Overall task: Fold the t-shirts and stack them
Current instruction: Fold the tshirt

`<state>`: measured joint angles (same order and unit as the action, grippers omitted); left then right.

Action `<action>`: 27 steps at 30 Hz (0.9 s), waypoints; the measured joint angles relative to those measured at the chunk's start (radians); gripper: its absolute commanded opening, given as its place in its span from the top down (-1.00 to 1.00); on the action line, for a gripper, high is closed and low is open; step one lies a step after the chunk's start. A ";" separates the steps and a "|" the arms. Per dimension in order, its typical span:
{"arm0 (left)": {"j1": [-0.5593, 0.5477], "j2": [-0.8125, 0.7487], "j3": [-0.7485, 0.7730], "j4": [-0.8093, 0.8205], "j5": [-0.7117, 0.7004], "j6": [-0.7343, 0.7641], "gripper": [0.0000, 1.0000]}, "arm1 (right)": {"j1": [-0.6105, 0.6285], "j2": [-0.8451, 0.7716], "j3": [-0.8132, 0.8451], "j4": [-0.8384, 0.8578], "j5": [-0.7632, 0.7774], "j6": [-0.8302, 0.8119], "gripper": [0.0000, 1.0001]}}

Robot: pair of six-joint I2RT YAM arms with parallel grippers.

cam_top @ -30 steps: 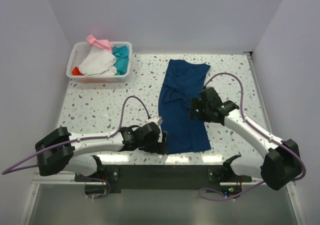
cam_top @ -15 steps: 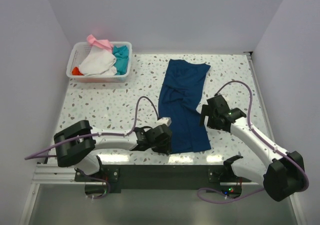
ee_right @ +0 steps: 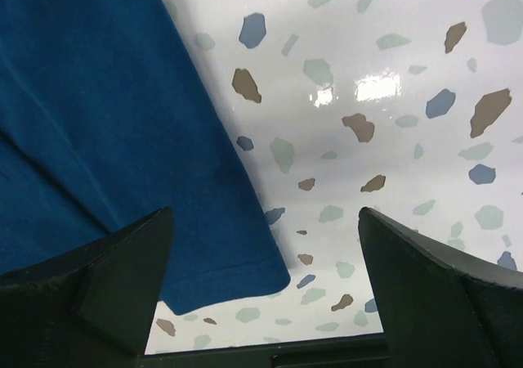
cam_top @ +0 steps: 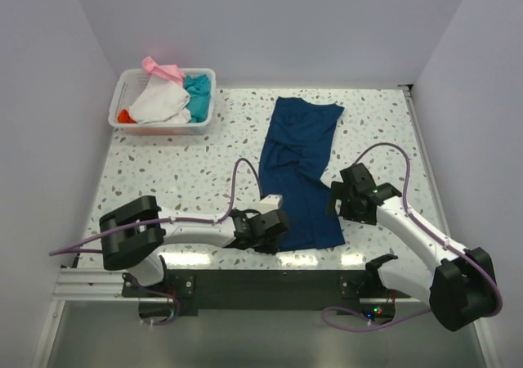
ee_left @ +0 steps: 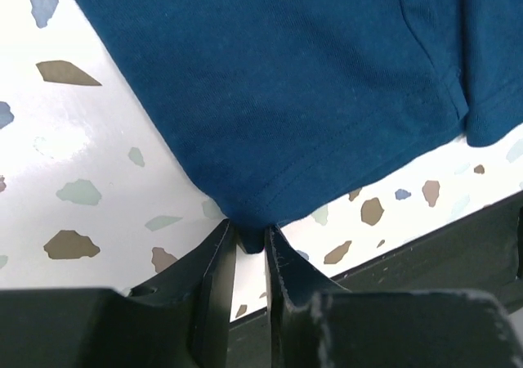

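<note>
Navy t-shirt (cam_top: 301,176) lies flat on the speckled table (cam_top: 163,180), a long strip running from the far middle toward the near edge, with some creases at mid-length.

Left gripper (ee_left: 251,239) is low at the shirt's near left corner. In the left wrist view the hem corner dips down between the two fingers (ee_left: 214,294), which stand almost together with the cloth pinched in the narrow gap. The rest of the shirt spreads away from the tips, flat on the table.

Right gripper (ee_right: 265,253) is at the shirt's right edge, near the near right corner. Its fingers (ee_right: 433,278) are spread wide and nothing is held. From the right wrist camera the shirt's edge and corner lie between them, closer to the left-hand finger; the other finger is over bare table. Cannot tell whether the tips touch the surface.

Far left corner: white basket (cam_top: 163,127), well apart from both arms. It holds a white tee (cam_top: 159,102), a teal tee (cam_top: 196,90), a pink tee (cam_top: 162,68) draped over the back rim, and an orange-red tee (cam_top: 124,116) at the left end.
</note>
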<state>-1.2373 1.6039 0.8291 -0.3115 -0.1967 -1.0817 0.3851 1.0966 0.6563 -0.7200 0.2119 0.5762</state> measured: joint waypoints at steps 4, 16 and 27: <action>0.000 0.026 0.032 -0.031 -0.027 -0.011 0.67 | 0.000 -0.001 -0.021 -0.003 -0.033 0.002 -0.98; 0.000 0.019 0.030 -0.048 -0.057 -0.025 1.00 | 0.000 -0.034 -0.117 0.003 -0.174 0.034 -0.67; 0.000 -0.081 -0.064 -0.079 -0.064 -0.027 1.00 | 0.116 -0.046 -0.171 0.044 -0.244 0.122 -0.08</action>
<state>-1.2373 1.5227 0.7647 -0.3904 -0.2611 -1.1088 0.5014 1.0504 0.4850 -0.6758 -0.0322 0.6987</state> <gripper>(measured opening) 0.021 0.541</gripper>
